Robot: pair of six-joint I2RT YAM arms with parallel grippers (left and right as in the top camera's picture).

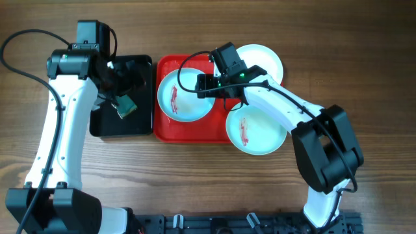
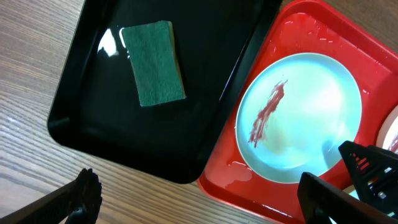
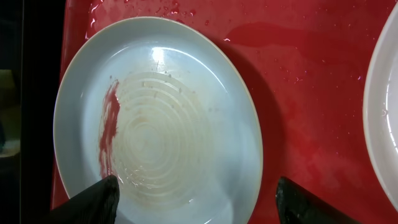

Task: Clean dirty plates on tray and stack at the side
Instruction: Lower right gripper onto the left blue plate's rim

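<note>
The red tray (image 1: 166, 132) holds a mint-blue plate (image 1: 184, 97) with a red sauce streak. A second streaked mint-blue plate (image 1: 259, 132) overlaps the tray's right edge. A white plate (image 1: 265, 58) lies at the back right. My right gripper (image 1: 207, 85) is open and empty above the left plate's right rim. In the right wrist view its fingers (image 3: 199, 208) straddle that rim of the plate (image 3: 155, 118). My left gripper (image 1: 125, 81) is open and empty over the black tray. In its wrist view the left finger hovers above bare wood and the right one above the red tray.
A black tray (image 1: 104, 127) left of the red tray holds a green sponge (image 1: 125, 106), which lies flat in the left wrist view (image 2: 153, 62). Another plate's rim (image 3: 385, 112) shows at the right edge. Wet spots lie on the red tray (image 3: 311, 74).
</note>
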